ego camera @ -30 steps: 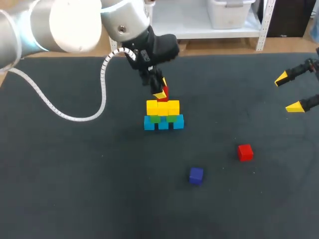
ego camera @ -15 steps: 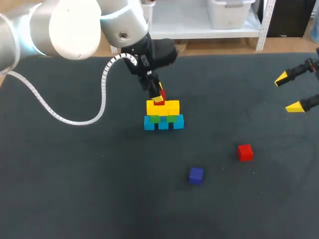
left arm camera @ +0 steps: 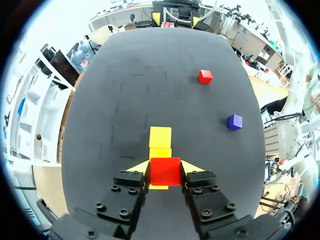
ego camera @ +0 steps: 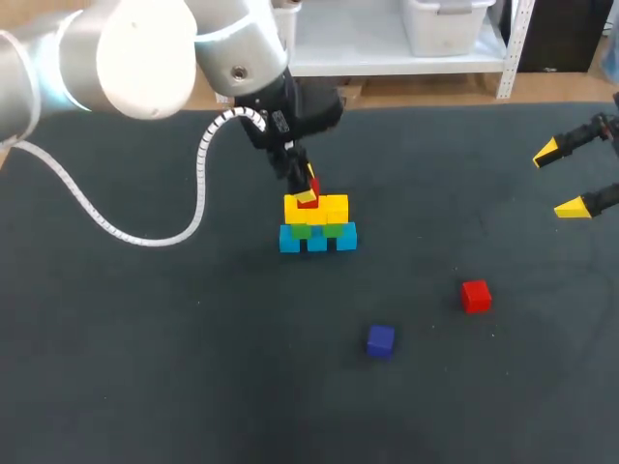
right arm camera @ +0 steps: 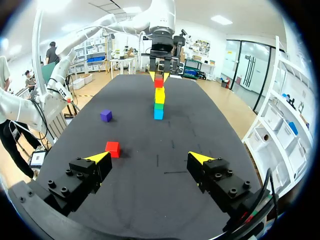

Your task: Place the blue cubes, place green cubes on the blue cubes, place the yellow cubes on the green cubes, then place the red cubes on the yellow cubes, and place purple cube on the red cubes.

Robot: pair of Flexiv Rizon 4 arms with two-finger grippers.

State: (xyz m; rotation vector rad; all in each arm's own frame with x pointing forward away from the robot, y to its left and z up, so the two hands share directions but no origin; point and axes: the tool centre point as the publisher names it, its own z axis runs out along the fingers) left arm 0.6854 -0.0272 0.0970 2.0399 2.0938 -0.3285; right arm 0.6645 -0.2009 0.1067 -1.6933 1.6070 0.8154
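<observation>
Left gripper (left arm camera: 165, 167): pinching a small red cube (right arm camera: 159, 82) over the row of yellow cubes (ego camera: 316, 208); contact unclear.
Risk: let go off-centre, it could topple off; a hard press might shift the green cubes (ego camera: 316, 230) and blue cubes (ego camera: 317, 239) beneath.
Right gripper (right arm camera: 148, 159): spread, at the table's 3 o'clock.
Loose: second red cube (ego camera: 475, 296) at the stack's 4 o'clock, purple cube (ego camera: 380, 340) at 5.

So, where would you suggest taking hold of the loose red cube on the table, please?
Take the loose red cube by two opposite side faces, coming straight down from above. It sits flat on the table with bare space all round, the purple cube apart, so the open right gripper has room either side.
</observation>
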